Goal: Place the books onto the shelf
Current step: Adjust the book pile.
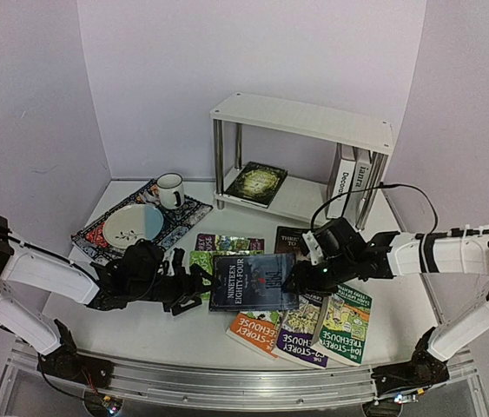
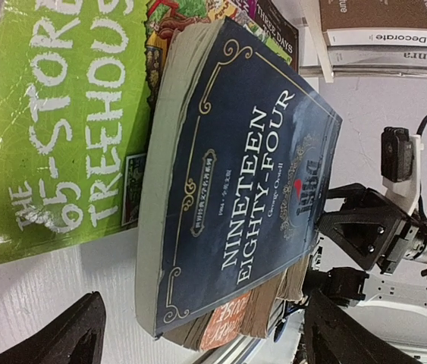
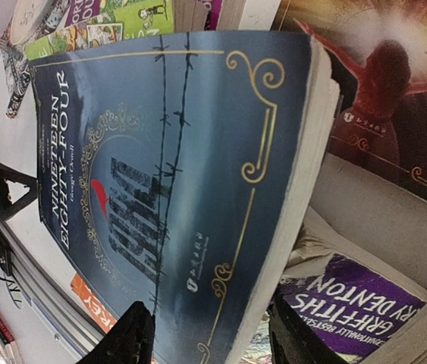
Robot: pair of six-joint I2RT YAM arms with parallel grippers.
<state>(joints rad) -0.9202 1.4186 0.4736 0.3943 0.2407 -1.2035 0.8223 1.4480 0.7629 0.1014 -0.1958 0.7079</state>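
Lying tilted atop the pile of colourful paperbacks (image 1: 341,326) on the white desk (image 1: 157,334), the thick dark-blue "Nineteen Eighty-Four" paperback (image 1: 253,280) is flanked by both hands, seemingly to be lifted. The left hand (image 1: 188,291) is held wide beside one edge and the right hand (image 1: 300,280) is set astride the page edge, though a firm pinch cannot be confirmed. Much of the pile is hidden beneath it, and the small white two-tier shelf on metal tube legs (image 1: 305,122) is seen well beyond, with other books (image 1: 255,182) on its lower board.
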